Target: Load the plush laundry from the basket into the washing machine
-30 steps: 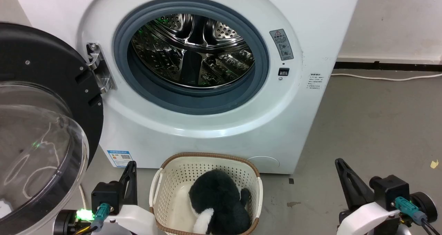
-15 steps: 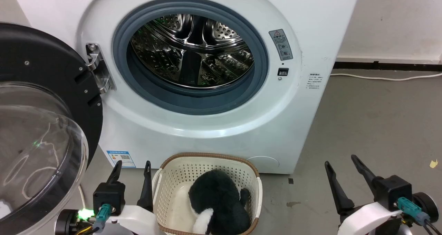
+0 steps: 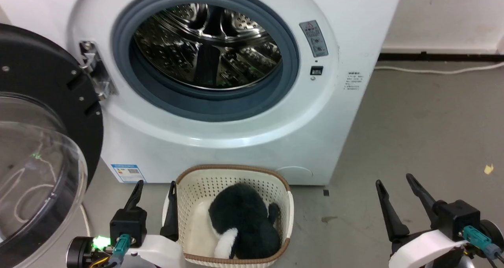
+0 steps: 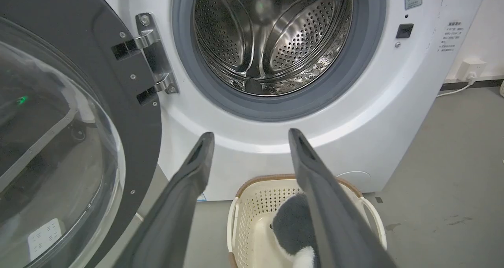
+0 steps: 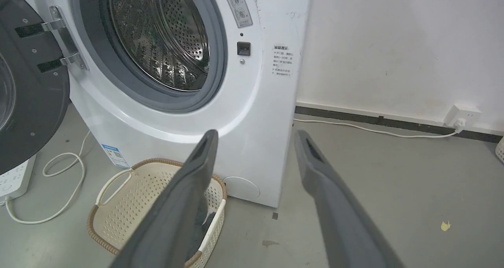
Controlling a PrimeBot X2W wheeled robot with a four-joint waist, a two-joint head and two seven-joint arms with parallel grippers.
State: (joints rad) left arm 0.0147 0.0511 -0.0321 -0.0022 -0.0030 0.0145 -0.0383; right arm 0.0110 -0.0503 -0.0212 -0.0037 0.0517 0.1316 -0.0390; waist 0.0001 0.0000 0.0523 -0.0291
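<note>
You see thin white cable upper right, below black baseboard; small yellow scrap right edge, on grey floor.

A grey concrete floor is stretching back to a plain white wall, where a black baseboard is running along the bottom. A white cable is trailing beside it towards a wall socket. A small yellow scrap is lying on the floor, and a white power strip is sitting beside a looping white cord.

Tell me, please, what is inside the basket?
The plush laundry, black with a white patch, lies inside the basket. It covers much of the bottom, so anything beneath it is hidden.
</note>
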